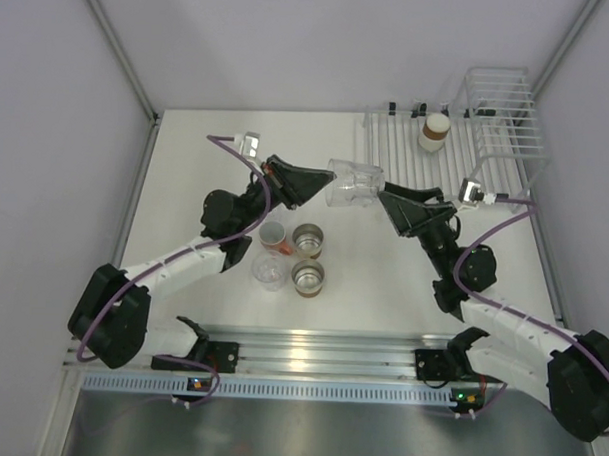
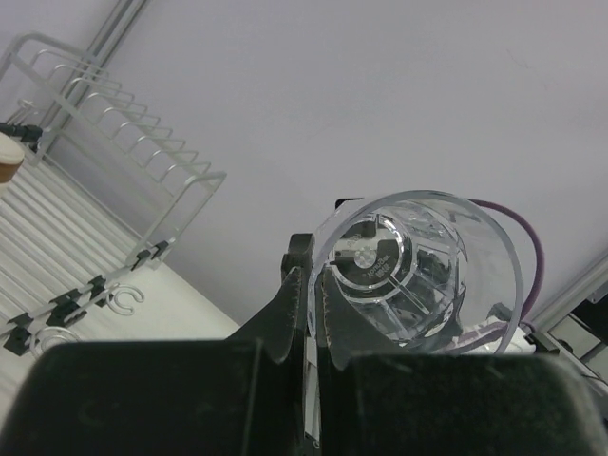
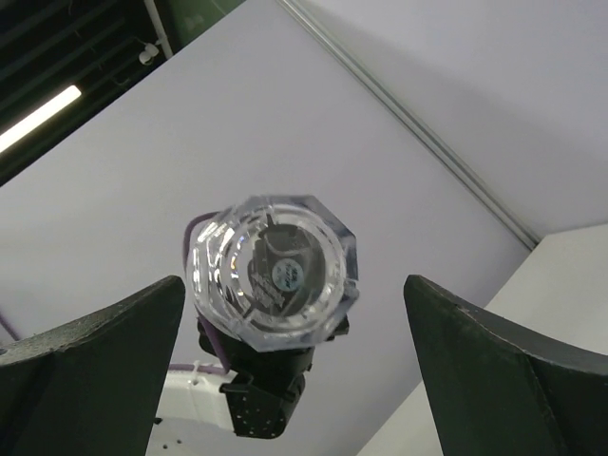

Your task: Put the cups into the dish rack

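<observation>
Left gripper (image 1: pixel 324 186) clenches one clear cup (image 1: pixel 354 183); right gripper (image 1: pixel 386 198) gapes (fingers wide). On the surface (image 1: pixel 186 174): two brown cups (image 1: pixel 307 240) (image 1: pixel 308 278), another clear cup (image 1: pixel 269 271), one salmon cup (image 1: pixel 273 235). Dish rack (image 1: pixel 397 156): one brown cup (image 1: pixel 434 132).

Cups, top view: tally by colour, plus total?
Brown cups: 3, one on the dish rack, two on the table.
Clear cups: 2, one in the left gripper, one on the table.
Salmon-orange cup: 1.
Total: 6.
</observation>
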`<state>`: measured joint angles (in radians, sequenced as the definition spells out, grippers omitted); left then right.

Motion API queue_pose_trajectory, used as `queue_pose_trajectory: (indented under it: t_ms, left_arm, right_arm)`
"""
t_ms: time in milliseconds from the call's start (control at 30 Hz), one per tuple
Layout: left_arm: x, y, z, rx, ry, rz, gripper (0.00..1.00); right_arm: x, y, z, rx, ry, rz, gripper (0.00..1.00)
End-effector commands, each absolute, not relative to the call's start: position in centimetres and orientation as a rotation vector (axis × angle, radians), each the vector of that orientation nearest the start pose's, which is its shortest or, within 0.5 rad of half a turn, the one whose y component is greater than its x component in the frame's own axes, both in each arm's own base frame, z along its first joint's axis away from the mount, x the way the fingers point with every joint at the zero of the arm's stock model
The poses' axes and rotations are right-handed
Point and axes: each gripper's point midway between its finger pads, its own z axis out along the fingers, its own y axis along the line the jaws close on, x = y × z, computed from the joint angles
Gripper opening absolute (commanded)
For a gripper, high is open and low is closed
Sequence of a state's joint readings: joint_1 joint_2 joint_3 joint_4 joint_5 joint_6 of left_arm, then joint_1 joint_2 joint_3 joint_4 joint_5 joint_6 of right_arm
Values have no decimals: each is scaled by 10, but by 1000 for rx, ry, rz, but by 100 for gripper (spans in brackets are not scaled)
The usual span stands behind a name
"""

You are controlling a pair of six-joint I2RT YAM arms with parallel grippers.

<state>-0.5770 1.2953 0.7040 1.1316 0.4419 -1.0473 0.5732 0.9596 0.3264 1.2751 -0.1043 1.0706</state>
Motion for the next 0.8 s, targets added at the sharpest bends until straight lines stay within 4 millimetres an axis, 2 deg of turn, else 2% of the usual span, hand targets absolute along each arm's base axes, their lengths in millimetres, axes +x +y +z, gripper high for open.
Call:
queue_pose_trajectory:
  t_ms: [0,467,567,600,633,667,700,767]
  left_arm:
    - [249,-299,407,227,1092,-1682,0]
    - [249,-323,401,251,1107,-1693,0]
    - [249,-326,398,253,1114,-1692,0]
    - [250,-327,397,255,1117,-1690,0]
    - [250,-328,396,258,1118,-1688,0]
    - [251,-330,392,259,1136,-1684,0]
    - [252,-330,391,260,1147,-1680,0]
    - [254,-331,387,258,1167,-1662,0]
  right_arm:
    - [162,174,461,-19,509,1635,99]
    - [171,185,460,-22,538,1658,97]
    - [170,187,461,-30,537,1661,66]
    - [170,187,460,-33,541,1661,52]
    - [170,188,460,-39,543,1662,44]
    - [170,189,461,-40,541,1664,16]
    - [171,189,461,-38,545,1668,8]
    - [173,191,459,-31,557,1675,0]
